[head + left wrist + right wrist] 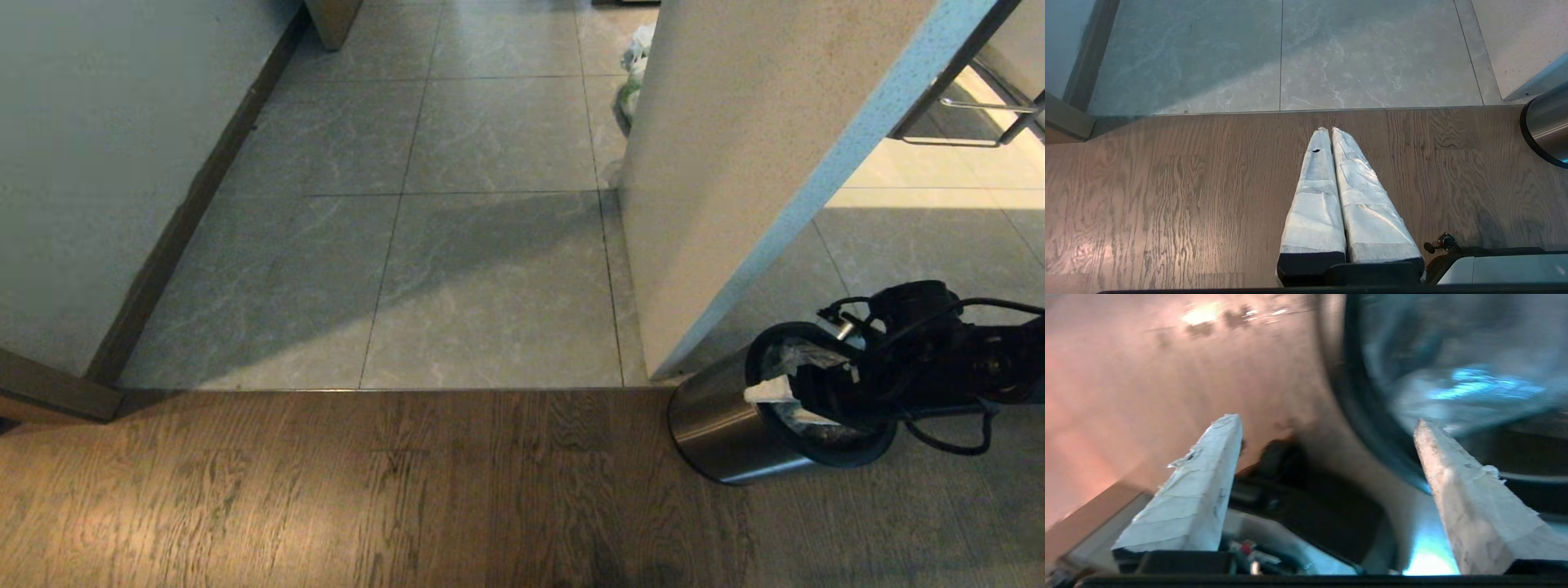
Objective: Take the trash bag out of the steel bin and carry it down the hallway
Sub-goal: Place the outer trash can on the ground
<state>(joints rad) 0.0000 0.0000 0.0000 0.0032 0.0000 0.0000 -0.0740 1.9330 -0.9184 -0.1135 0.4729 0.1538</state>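
The steel bin [722, 425] stood on the wood floor at about four o'clock in the head view, just beside the foot of a pale speckled wall panel [735, 163], with the tiled hallway [457, 245] opening toward twelve o'clock. The trash bag [796, 355] lay inside the bin, crinkled against the black ring [816, 453], not lifted out.

The right gripper [804, 392] hung over the bin's mouth, reaching in from three o'clock. In the right wrist view its taped fingers [1200, 490] stood wide apart, holding nothing, with the ring running between them and the bag's glossy film beyond. The left gripper [1331, 134] was parked low over the wood floor, jaws together and empty.

The risk here, as I judged it, was a poor bite. The film was thin and slick, so closing on a shallow fold could let it slip free or tear. Straddling the ring, the jaws might clamp the rim instead, and a pull could then tip the light bin.
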